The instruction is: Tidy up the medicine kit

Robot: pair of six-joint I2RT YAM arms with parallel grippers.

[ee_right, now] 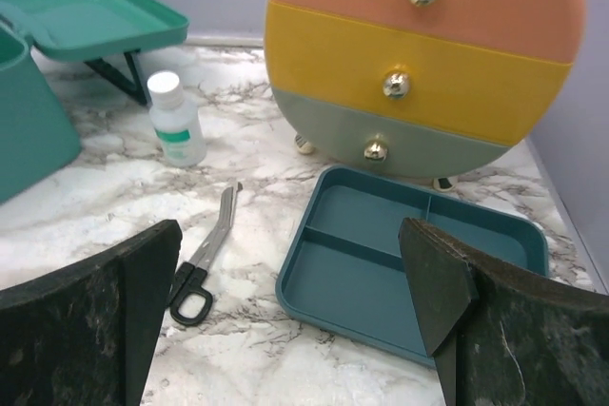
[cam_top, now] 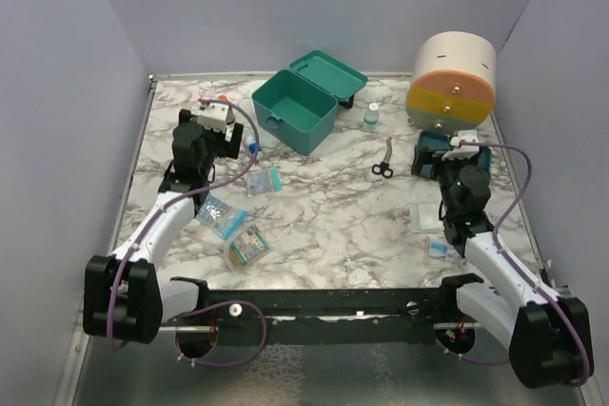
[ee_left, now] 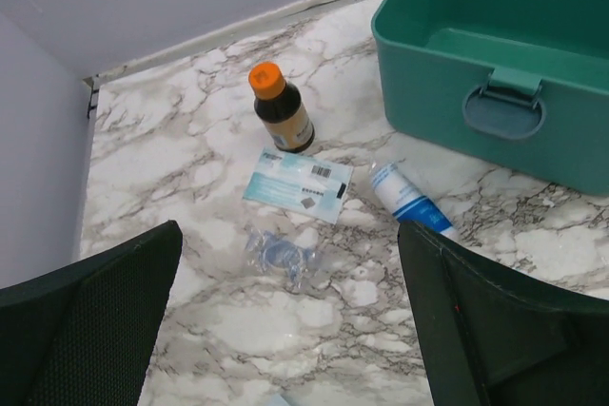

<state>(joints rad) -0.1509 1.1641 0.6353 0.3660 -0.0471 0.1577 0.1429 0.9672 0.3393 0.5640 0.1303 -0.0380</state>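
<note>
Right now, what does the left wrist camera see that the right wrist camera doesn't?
Only the left wrist view shows the orange-capped bottle, a packet, a tube and a clear bag. Only the right wrist view shows the round drawers, the tray, the scissors and a white-capped bottle. Both show the open green kit and the marble table.

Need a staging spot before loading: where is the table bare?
Widest bare marble: middle, between scissors and the left-side packets, in front of the medicine kit. Crowded: bottle, sachet and tube left of the kit; tray and drawer unit at right.
</note>
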